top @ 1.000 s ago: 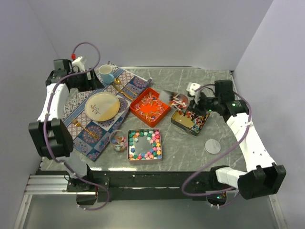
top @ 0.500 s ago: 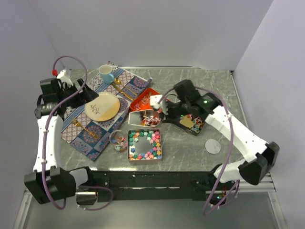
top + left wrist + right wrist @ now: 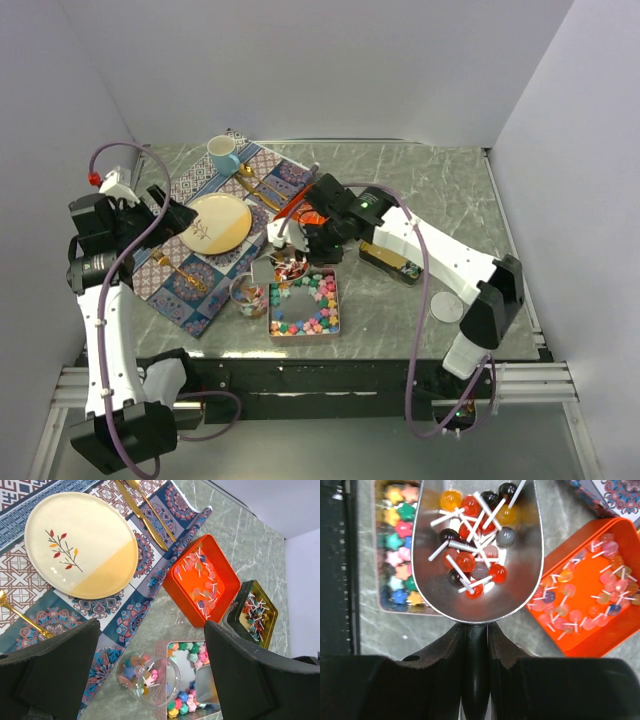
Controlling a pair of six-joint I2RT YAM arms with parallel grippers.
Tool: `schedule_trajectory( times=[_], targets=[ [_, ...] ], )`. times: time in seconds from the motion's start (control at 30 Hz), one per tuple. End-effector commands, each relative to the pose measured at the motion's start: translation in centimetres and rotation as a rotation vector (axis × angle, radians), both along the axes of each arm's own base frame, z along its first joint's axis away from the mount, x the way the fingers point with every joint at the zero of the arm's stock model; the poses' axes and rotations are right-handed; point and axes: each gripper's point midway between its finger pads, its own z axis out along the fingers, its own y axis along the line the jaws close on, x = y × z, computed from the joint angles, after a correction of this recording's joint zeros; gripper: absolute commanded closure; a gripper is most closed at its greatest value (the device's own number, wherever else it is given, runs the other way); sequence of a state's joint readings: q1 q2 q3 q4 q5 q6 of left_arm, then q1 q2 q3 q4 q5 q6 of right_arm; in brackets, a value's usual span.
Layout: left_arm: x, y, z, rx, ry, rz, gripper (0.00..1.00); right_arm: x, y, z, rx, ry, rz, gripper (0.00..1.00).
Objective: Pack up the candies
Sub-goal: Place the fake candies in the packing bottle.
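My right gripper (image 3: pixel 476 630) is shut on the black handle of a silver scoop (image 3: pixel 477 545) loaded with small round lollipop candies (image 3: pixel 470 555). In the top view the scoop (image 3: pixel 290 262) hangs between the orange tin (image 3: pixel 312 212) and the tin of pastel star candies (image 3: pixel 304 303). A glass jar (image 3: pixel 147 672) holding a few candies stands left of the star tin (image 3: pixel 192 652). A dark tin (image 3: pixel 395 262) of lollipops lies to the right. My left gripper (image 3: pixel 150 680) is open, high over the placemat (image 3: pixel 170 265), holding nothing.
A cream plate (image 3: pixel 215 222), gold cutlery (image 3: pixel 145 510) and a blue cup (image 3: pixel 222 153) sit on the patterned placemat at the left. A round lid (image 3: pixel 446 306) lies at the front right. Grey walls close in the back and both sides of the table.
My right arm has swung left, carrying the loaded scoop from the dark tin to above the star tin's far corner. My left arm has risen and its jaws widened.
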State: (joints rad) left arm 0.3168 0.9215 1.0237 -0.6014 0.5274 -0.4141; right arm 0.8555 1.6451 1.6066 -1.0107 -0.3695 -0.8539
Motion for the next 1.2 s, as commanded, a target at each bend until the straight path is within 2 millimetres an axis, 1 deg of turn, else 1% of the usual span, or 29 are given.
schedule_trajectory(
  times=[0.0, 0.03, 0.07, 0.13, 0.27, 0.43, 0.5, 0.57, 0.6, 0.8, 1.07, 1.13, 1.17],
  targets=[
    [-0.1, 0.2, 0.6, -0.011, -0.042, 0.008, 0.08, 1.3, 1.5, 1.3, -0.004, -0.069, 0.025, 1.00],
    [-0.1, 0.2, 0.6, -0.013, -0.044, 0.009, 0.09, 1.2, 1.5, 1.1, -0.022, -0.070, 0.038, 1.00],
    [-0.1, 0.3, 0.4, -0.018, -0.042, 0.011, 0.08, 1.4, 2.0, 0.8, -0.034, -0.072, 0.048, 1.00],
    [-0.2, 0.4, 0.5, -0.017, -0.052, 0.015, 0.09, 1.8, 1.9, 0.4, -0.073, -0.095, 0.055, 1.00],
    [-0.4, 0.6, 0.1, -0.020, -0.049, 0.026, 0.08, 2.2, 2.3, -0.4, -0.122, -0.123, 0.081, 1.00],
    [-0.6, 0.6, -0.1, -0.028, -0.054, 0.028, 0.08, 2.4, 3.2, -0.6, -0.179, -0.163, 0.100, 1.00],
    [-0.6, 0.6, 0.0, -0.028, -0.058, 0.027, 0.08, 2.7, 3.2, -0.5, -0.203, -0.185, 0.099, 1.00],
    [-0.8, 0.4, -0.2, -0.034, -0.054, 0.019, 0.08, 2.5, 3.4, -0.4, -0.224, -0.199, 0.118, 1.00],
    [-0.8, 0.4, -0.2, -0.039, -0.053, 0.019, 0.08, 2.7, 3.3, -0.3, -0.237, -0.213, 0.116, 1.00],
    [-0.9, -0.1, -0.1, -0.058, -0.064, 0.003, 0.08, 2.2, 3.2, 0.1, -0.280, -0.243, 0.151, 1.00],
    [-0.7, -0.4, 0.4, -0.081, -0.081, -0.007, 0.08, 1.9, 2.8, -0.5, -0.334, -0.237, 0.136, 1.00],
    [-0.6, -0.4, 0.6, -0.086, -0.083, -0.011, 0.09, 1.8, 2.7, -0.5, -0.340, -0.231, 0.135, 1.00],
    [-0.5, -0.4, 0.7, -0.088, -0.085, -0.012, 0.09, 2.1, 2.6, -0.3, -0.352, -0.245, 0.127, 1.00]
  ],
)
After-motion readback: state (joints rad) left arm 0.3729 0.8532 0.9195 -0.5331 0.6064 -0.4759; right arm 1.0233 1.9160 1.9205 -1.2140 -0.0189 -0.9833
